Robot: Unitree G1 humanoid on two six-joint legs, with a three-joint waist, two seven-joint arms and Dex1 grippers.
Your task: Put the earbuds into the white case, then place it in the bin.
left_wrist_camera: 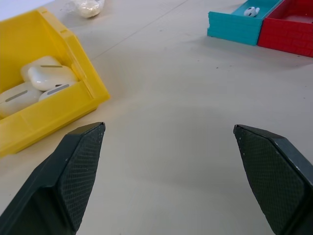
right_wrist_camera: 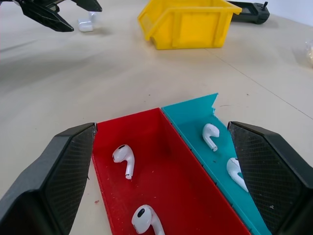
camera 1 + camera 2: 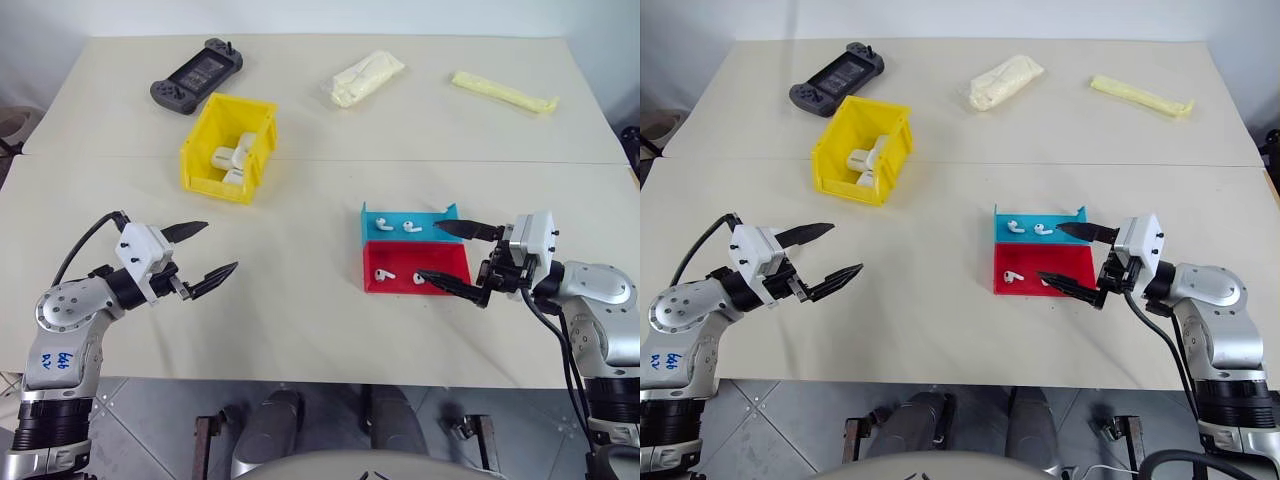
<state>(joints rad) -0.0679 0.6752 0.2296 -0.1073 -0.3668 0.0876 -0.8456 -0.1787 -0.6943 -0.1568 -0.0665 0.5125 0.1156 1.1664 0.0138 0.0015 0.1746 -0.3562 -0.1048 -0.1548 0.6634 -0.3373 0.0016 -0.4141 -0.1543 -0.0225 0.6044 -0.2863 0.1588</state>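
Two head-mounted eyes look forward and down over a pale table point(image 3: 300, 300), taking in nearly the same spread from slightly offset positions. The left wrist camera skims low toward the yellow bin point(image 1: 44, 98); the right wrist camera sits close above the red tray point(image 2: 161, 171) and cyan tray point(image 2: 195, 112), the bin beyond.

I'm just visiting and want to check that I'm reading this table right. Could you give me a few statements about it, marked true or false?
1. The red tray holds two earbuds. True.
2. The yellow bin is empty. False: several white cases lie in it.
3. Both robot hands are shut. False: the left hand and right hand are open and hold nothing.
4. The cyan tray touches the red one. True.
5. A game controller lies beyond the bin. True.
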